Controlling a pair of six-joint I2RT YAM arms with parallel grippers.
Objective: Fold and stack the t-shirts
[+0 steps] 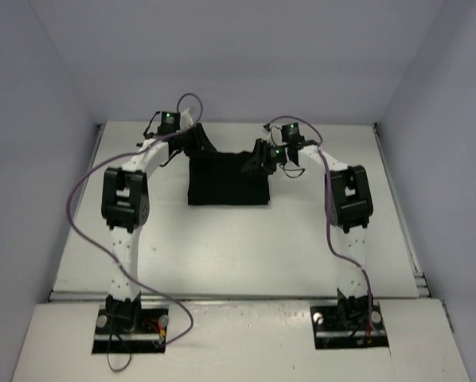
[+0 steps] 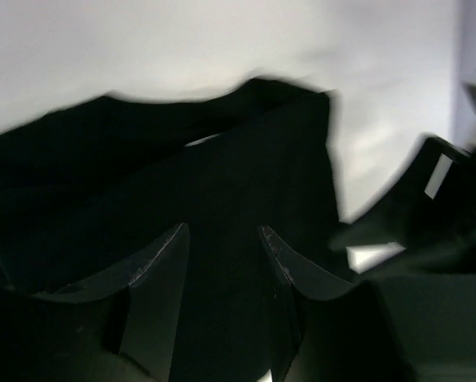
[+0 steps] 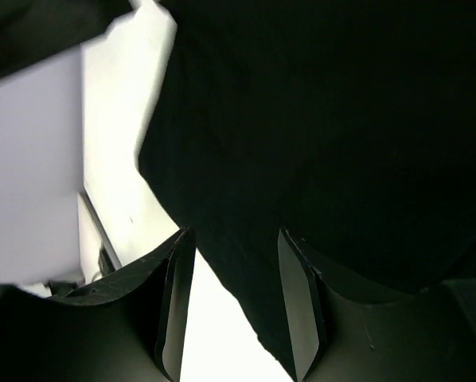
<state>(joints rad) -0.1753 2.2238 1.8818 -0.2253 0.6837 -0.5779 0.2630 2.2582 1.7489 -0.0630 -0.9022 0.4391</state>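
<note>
A: While you watch from overhead, the black t-shirt lies as a folded rectangle on the white surface, the left tool at its far-left corner, the right tool at its far-right corner.

B: You cannot read the jaws from there. Your wrist views show them: on each tool they stand apart. Under the left, only black cloth fills the gap; at the right, the shirt's edge crosses it, bare surface alongside.

Table open before the t-shirt; left arm, right arm block its far corners (walls flank).
</note>
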